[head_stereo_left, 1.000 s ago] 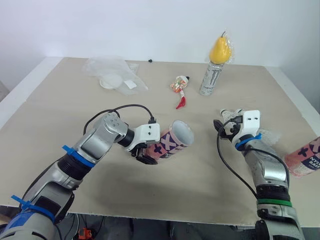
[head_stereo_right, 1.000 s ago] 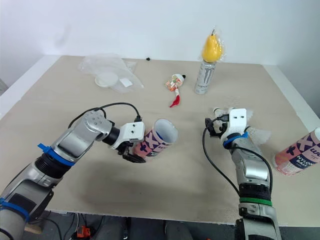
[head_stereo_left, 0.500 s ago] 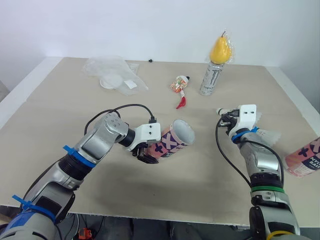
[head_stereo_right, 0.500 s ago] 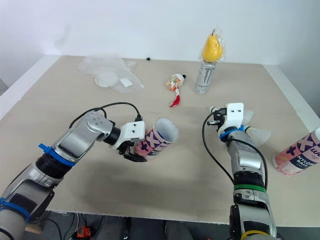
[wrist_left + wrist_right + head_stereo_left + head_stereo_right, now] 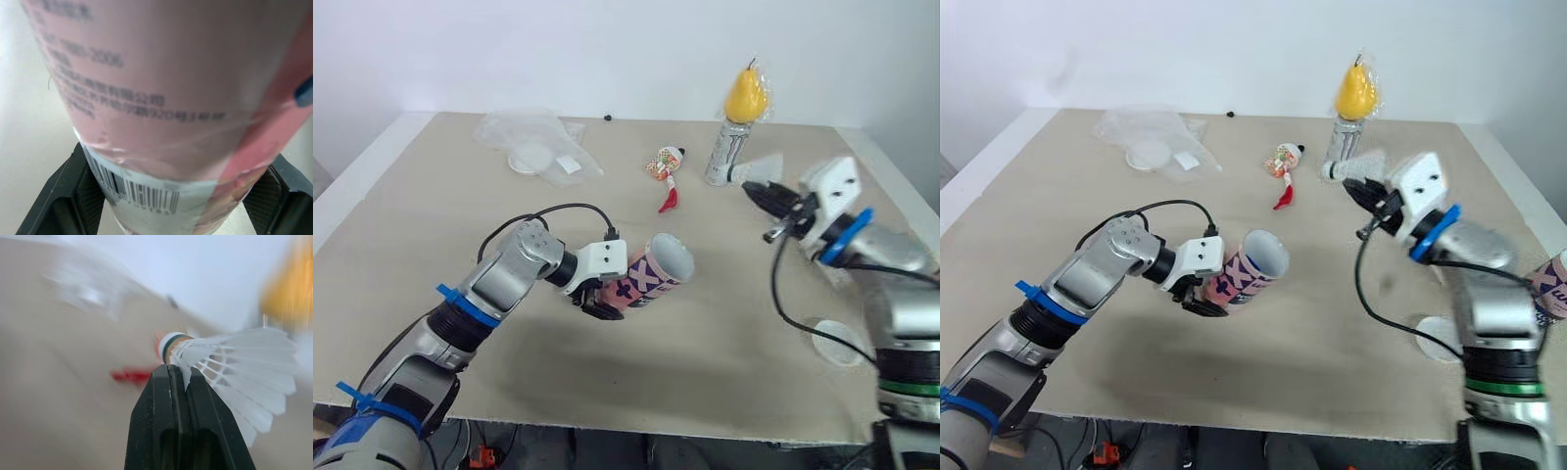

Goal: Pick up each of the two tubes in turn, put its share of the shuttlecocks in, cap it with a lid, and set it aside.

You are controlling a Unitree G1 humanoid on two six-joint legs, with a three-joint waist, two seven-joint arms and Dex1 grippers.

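Left tool (image 5: 598, 305) clamps the pink tube (image 5: 651, 276), tilted above the tabletop (image 5: 431, 215), open mouth facing right | right tool (image 5: 186, 382) pinches a shuttlecock (image 5: 234, 362) aloft, well apart from that mouth | progress: early, nothing visibly loaded; filling, capping, second tube (image 5: 1557, 279) remain.

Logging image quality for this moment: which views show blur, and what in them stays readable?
Right wrist view: the table is smeared by motion, yet the shuttlecock and the right tool pinching it are crisp. Eye views: that tool is motion-blurred, the tube sharp. Left wrist view: the tube sits very close, its print soft.
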